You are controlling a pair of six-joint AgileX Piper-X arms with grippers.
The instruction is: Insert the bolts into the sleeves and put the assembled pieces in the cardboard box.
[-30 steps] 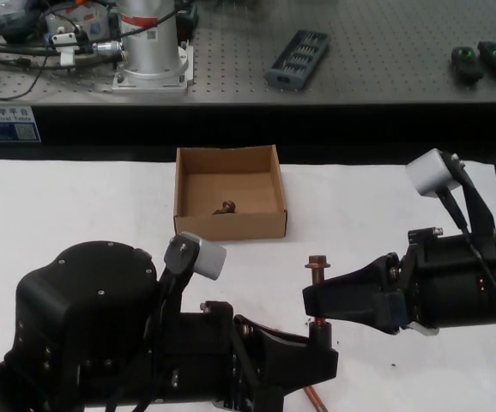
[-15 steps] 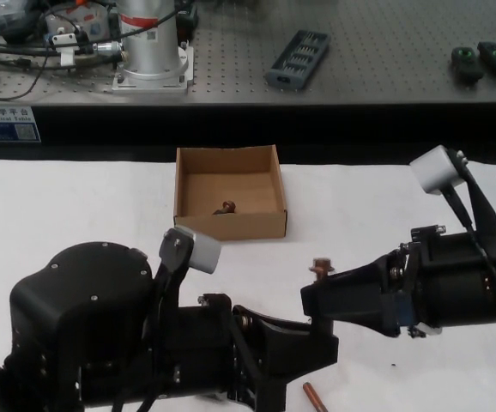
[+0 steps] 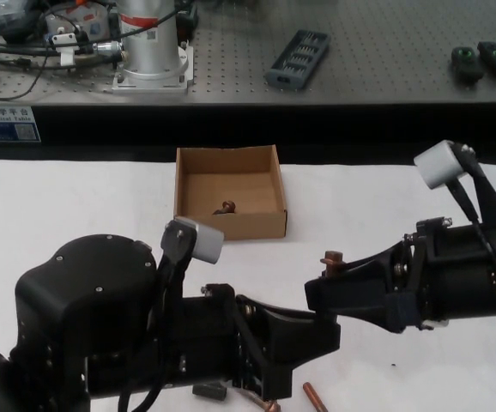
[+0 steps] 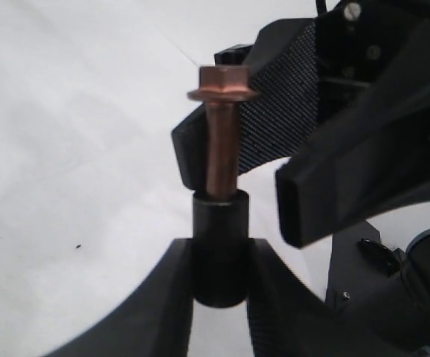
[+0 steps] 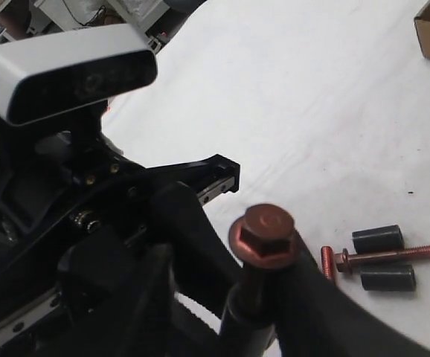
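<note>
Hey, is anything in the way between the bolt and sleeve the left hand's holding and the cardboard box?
Nothing visible. Bare white cloth lies between the left hand, holding the sleeve with the bolt in it, and the open cardboard box.

A white cloth [image 3: 76, 206] covers the bench, with a perforated metal table [image 3: 377, 51] behind it.
</note>
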